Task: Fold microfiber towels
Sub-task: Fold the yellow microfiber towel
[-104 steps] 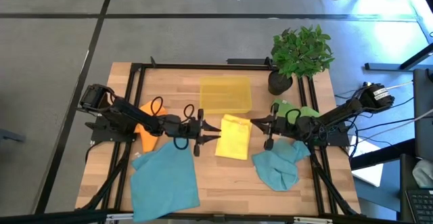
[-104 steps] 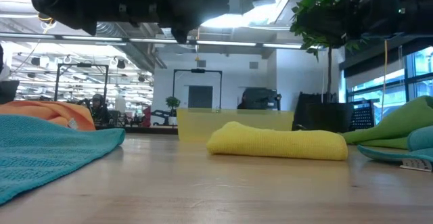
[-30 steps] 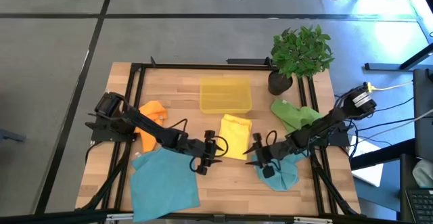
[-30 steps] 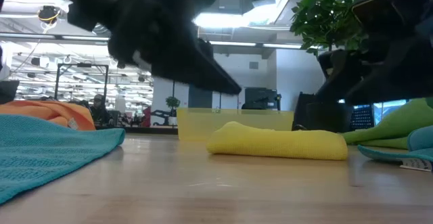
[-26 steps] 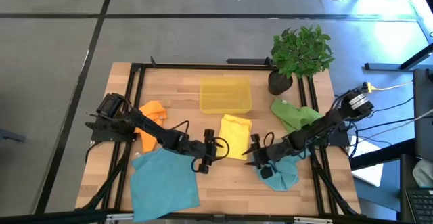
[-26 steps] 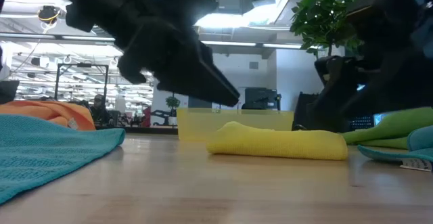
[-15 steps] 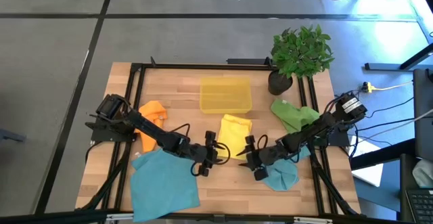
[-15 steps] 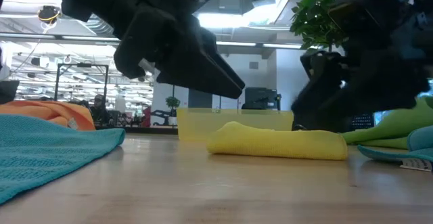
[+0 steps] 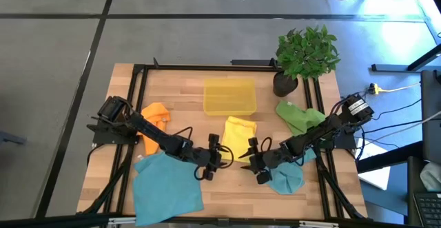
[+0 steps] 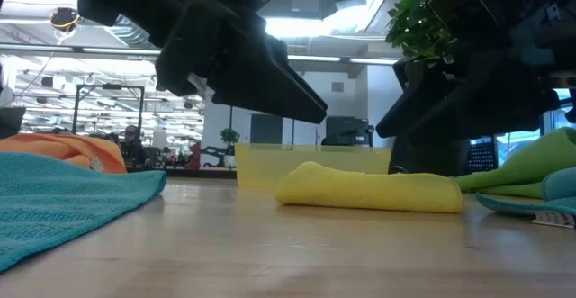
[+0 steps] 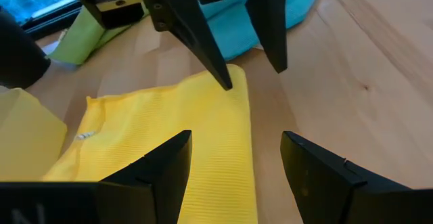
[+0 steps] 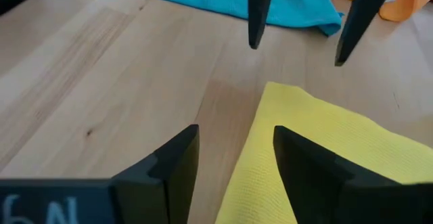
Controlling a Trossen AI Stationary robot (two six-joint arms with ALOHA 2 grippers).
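A folded yellow towel point(image 9: 238, 137) lies flat on the wooden table point(image 9: 227, 193), in front of the yellow bin; the low view shows its rounded near edge point(image 10: 369, 192). My left gripper point(image 9: 225, 154) and my right gripper point(image 9: 243, 160) face each other above the towel's near end, both open. In the left wrist view my left gripper point(image 11: 237, 166) hovers over the towel's near left corner point(image 11: 233, 82). In the right wrist view my right gripper point(image 12: 233, 160) hovers over the towel's near edge point(image 12: 270, 92). Both are clear of the cloth.
A spread teal towel point(image 9: 169, 187) covers the near left, with an orange one point(image 9: 155, 116) behind it. A bunched teal towel point(image 9: 286, 176) and a green one point(image 9: 300, 114) lie under the right arm. A yellow bin point(image 9: 229, 96) and a potted plant point(image 9: 303, 56) stand at the back.
My right gripper has gone toward the table's near side, to the yellow towel's near end, closing in on my left gripper. The yellow towel has not moved.
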